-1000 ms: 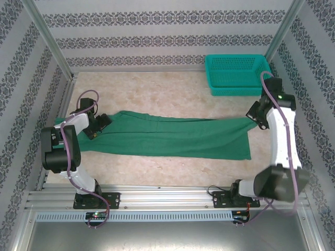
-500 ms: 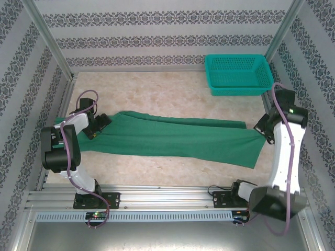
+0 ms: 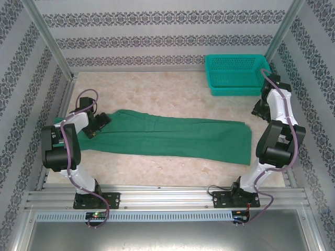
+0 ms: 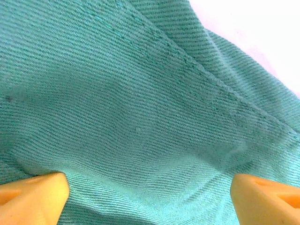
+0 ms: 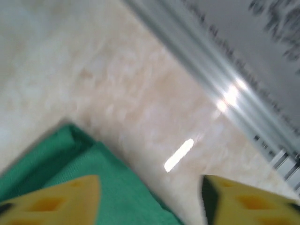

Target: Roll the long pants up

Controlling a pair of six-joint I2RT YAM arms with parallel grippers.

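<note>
While the dark green soft fabric long pants (image 3: 172,136) lie flat across the mottled beige tabletop (image 3: 157,89) from nine to three o'clock, I see both jaws spread. The left gripper (image 4: 150,194) is over the cloth at nine and the right gripper (image 5: 150,199) above its three o'clock corner. A teal plastic mesh basket (image 3: 235,76) sits at one o'clock, beneath patterned wallpaper walls (image 3: 157,36).
</note>
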